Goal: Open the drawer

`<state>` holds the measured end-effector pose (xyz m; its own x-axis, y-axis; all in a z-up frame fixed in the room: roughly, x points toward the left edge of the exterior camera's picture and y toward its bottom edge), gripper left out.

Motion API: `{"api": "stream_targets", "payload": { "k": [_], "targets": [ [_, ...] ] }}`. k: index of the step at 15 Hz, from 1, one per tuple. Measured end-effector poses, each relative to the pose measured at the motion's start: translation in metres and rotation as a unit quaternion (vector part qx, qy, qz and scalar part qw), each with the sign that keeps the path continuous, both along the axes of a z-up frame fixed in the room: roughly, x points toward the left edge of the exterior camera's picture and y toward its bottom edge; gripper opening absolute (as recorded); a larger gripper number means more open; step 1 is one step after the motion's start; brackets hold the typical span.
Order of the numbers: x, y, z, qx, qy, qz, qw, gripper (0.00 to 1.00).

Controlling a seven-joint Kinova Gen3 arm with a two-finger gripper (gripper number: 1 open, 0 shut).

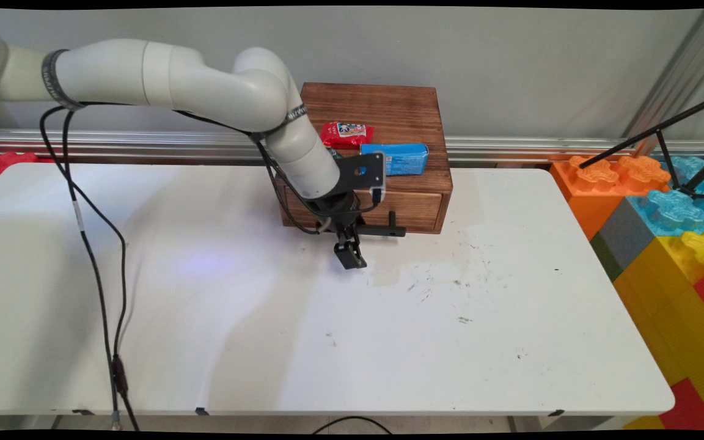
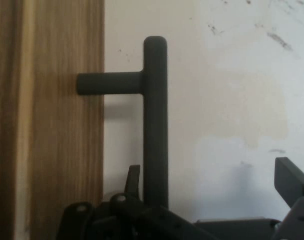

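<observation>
Main view first: hand (image 1: 350,255) is hanging low over the desk (image 1: 266,342), right in front of the wooden drawer box (image 1: 401,116), pointing down just beside the black bar handle (image 1: 382,231) on the drawer front (image 1: 416,209). That drawer is looking closed or nearly so. A red snack packet (image 1: 346,134) and a blue packet (image 1: 402,159) are lying on top of the box, probably just parked out of the way. Colourful big blocks (image 1: 663,201) are sitting off past the desk's right end.

Hand view is filling in what the main one is hiding: the handle's bar (image 2: 155,120) is running straight down into the gap between the fingers (image 2: 291,182), with its post (image 2: 109,83) going into the wood (image 2: 57,125). Fingers are standing wide apart, one just beside the bar and the other well clear, so it's released, not clamping anything. Packets aren't showing here at all.
</observation>
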<state>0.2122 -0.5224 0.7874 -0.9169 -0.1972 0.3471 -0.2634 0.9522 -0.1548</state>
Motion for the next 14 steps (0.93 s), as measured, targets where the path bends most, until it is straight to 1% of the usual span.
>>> {"api": "stream_targets", "payload": {
  "k": [3,9,14],
  "targets": [
    [-0.005,0.005,-0.006,0.000,-0.003,-0.006,1.0000,1.00],
    [-0.011,0.017,-0.008,-0.003,-0.003,-0.007,1.0000,1.00],
    [-0.019,0.041,-0.007,-0.002,-0.002,-0.006,1.0000,1.00]
  ]
}}
